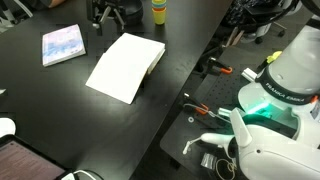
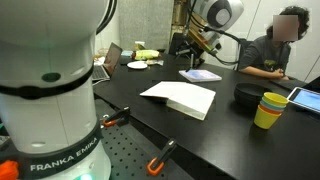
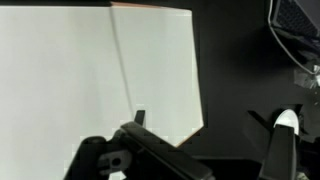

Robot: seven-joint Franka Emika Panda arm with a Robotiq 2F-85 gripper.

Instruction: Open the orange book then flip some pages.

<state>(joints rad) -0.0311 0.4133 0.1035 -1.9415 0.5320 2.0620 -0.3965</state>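
Note:
The orange book [image 1: 125, 66] lies in the middle of the black table, open, with a plain white page facing up. It shows in both exterior views [image 2: 181, 97]. In the wrist view its white pages [image 3: 70, 75] fill the upper left. A thin orange cover edge [image 3: 150, 7] shows along the top and at the lower right corner. My gripper [image 3: 200, 120] is open and empty. It hangs above the table beyond the book's far side [image 1: 109, 13] [image 2: 204, 41] and touches nothing.
A thin bluish-white book [image 1: 62, 45] [image 2: 200, 75] lies near the orange one. Stacked yellow cups [image 2: 268, 108], a black bowl [image 2: 248, 97], a tablet [image 2: 305, 97] and a seated person [image 2: 268, 45] are at one end. Orange-handled tools [image 2: 160, 157] lie by my base.

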